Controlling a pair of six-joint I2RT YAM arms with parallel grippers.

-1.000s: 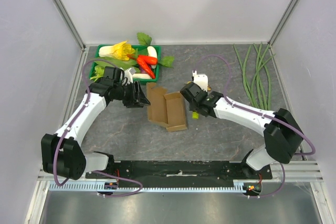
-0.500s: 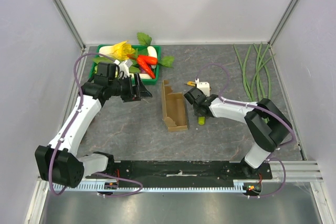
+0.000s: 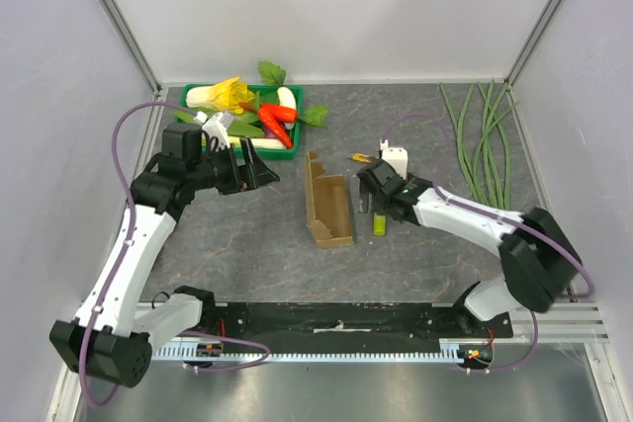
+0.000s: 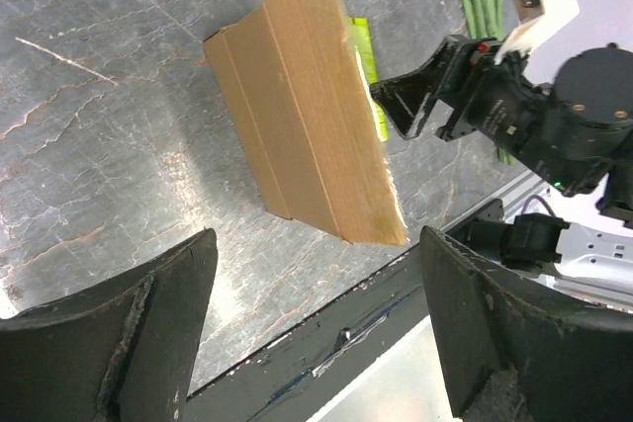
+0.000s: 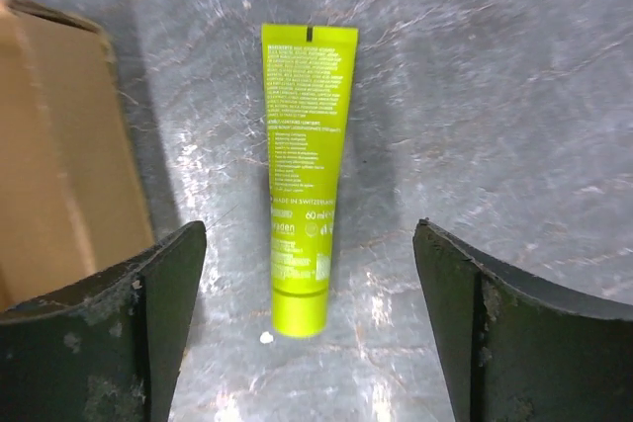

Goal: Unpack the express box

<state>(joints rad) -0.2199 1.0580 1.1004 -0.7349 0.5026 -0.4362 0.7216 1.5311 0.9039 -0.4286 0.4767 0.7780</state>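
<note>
The express box, plain brown cardboard, rests on its long side mid-table, also seen in the left wrist view and at the left edge of the right wrist view. A lime-green tube lies flat on the table just right of the box. My right gripper hovers open over the tube, and its fingers do not touch it. My left gripper is open and empty to the left of the box, well apart from it.
A green tray full of vegetables sits at the back left, close behind the left gripper. Long green beans lie at the back right. A small yellow box cutter lies behind the box. The black base rail runs along the near edge.
The box went from lying spread open to resting on its side. The left gripper rose and opened. The right gripper opened, and the tube now lies free on the table.
</note>
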